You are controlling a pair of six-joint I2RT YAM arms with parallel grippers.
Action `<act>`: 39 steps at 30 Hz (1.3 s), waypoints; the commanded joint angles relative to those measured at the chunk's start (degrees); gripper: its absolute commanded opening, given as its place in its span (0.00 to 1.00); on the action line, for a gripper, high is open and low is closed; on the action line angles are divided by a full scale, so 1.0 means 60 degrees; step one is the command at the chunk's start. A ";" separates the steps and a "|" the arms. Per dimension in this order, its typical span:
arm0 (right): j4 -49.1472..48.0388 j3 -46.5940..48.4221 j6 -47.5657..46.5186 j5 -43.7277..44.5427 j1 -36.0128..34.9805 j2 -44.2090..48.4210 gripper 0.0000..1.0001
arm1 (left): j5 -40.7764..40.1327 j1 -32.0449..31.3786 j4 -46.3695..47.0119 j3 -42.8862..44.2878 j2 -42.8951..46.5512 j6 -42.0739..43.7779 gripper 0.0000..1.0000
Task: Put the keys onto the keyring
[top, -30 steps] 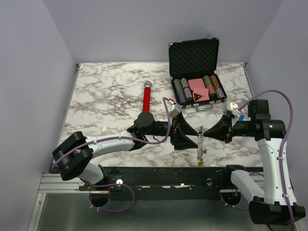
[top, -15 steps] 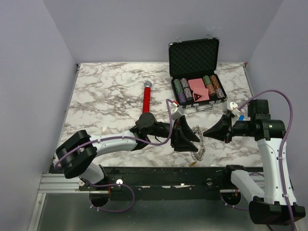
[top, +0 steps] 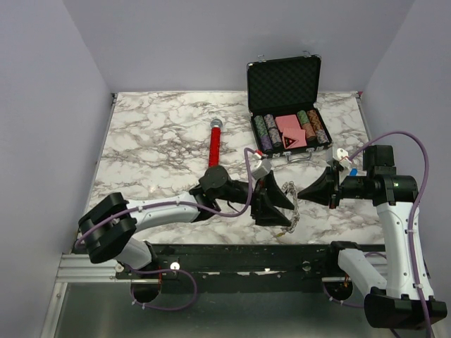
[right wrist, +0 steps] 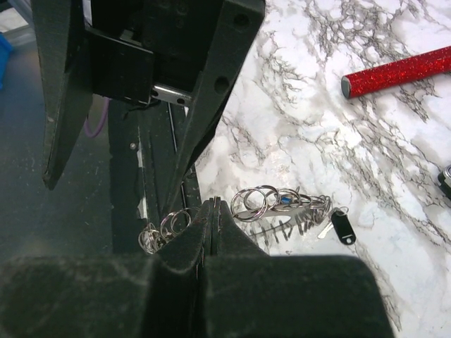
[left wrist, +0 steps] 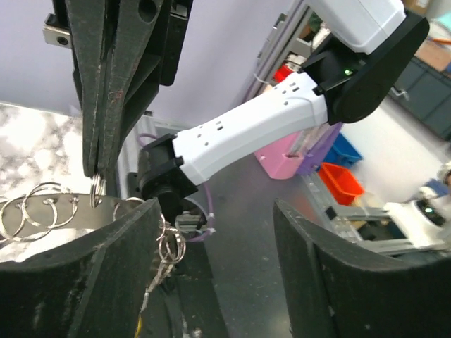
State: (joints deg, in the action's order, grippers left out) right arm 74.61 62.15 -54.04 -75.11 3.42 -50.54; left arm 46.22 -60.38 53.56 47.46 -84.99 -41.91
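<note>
The keyring (top: 292, 211) is a chain of thin metal rings bowed between my two grippers near the table's front edge. My right gripper (top: 301, 193) is shut on one ring of it; the left wrist view shows its tips (left wrist: 96, 179) pinching that ring, with more rings (left wrist: 42, 208) trailing left. My left gripper (top: 280, 210) is open, and the chain drapes over one finger (left wrist: 84, 267). In the right wrist view, past my shut right gripper (right wrist: 213, 204), the rings (right wrist: 257, 202) carry a blue-headed key (right wrist: 285, 201) and a black-headed key (right wrist: 344, 229).
A red-handled microphone (top: 214, 144) lies on the marble behind the left arm and shows in the right wrist view (right wrist: 398, 70). An open black case (top: 285, 91) with poker chips stands at the back right. The black front rail (top: 246, 253) runs just below the grippers.
The left gripper has shifted toward the table's front edge, into the chain. The keyring, straight between the grippers a second ago, now bows around the left gripper's finger. The right gripper has barely moved.
</note>
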 commanded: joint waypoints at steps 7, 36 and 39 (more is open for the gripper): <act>0.0719 -0.0031 -0.1246 -0.0387 -0.0043 -0.0057 0.00 | -0.3203 -0.0030 -0.1646 -0.1845 0.3118 0.3043 0.99; 0.1130 -0.0017 -0.1848 -0.0636 -0.0043 -0.0248 0.00 | -0.2795 -0.0337 -0.1163 -0.0147 0.0762 0.4378 0.41; 0.1115 -0.0017 -0.1818 -0.0636 -0.0043 -0.0219 0.00 | -0.2781 -0.0337 -0.1338 0.0029 0.0645 0.4509 0.41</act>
State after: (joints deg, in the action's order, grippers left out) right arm 76.58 62.15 -64.16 -75.53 3.42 -52.75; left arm 27.70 -62.02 45.10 44.99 -79.88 -16.78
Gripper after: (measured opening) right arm 0.005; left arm 0.413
